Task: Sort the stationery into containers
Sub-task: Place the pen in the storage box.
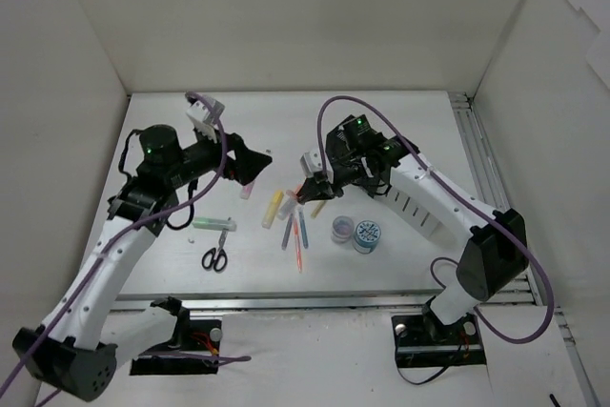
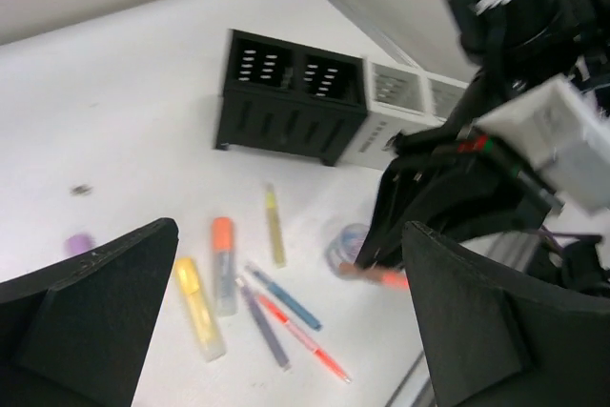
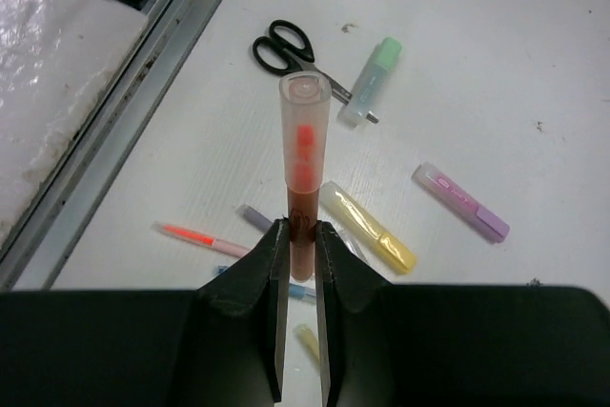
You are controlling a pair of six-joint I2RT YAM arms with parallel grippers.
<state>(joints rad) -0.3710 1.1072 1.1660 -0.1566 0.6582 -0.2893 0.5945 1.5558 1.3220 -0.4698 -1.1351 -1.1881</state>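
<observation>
The right tool (image 3: 302,232) is narrowed onto a clear-capped highlighter (image 3: 304,145), pinching its dark orange barrel just below the cap; the cap end sticks out past the fingertips. It is held off the surface (image 1: 400,131), above the loose items in the middle.

Below and beyond it in the right wrist view lie a yellow highlighter (image 3: 368,227), a pink-and-purple highlighter (image 3: 462,202) a little apart from that, and a thin red pen (image 3: 198,235) nearer the metal rail. Farther out, black scissors (image 3: 286,45) lie with their blades touching or passing under a green highlighter (image 3: 374,83).

The left tool (image 2: 286,235) is spread wide and holds nothing. Between its fingers the left wrist view shows a second orange highlighter (image 2: 223,264) beside the yellow one, a thin yellow pen (image 2: 274,226) and blue, purple and red pens fanned together. Behind them stand the black organizer (image 2: 291,92) and the white organizer (image 2: 405,102), side by side and touching. Two round containers (image 1: 355,233) sit next to each other near the white organizer.
</observation>
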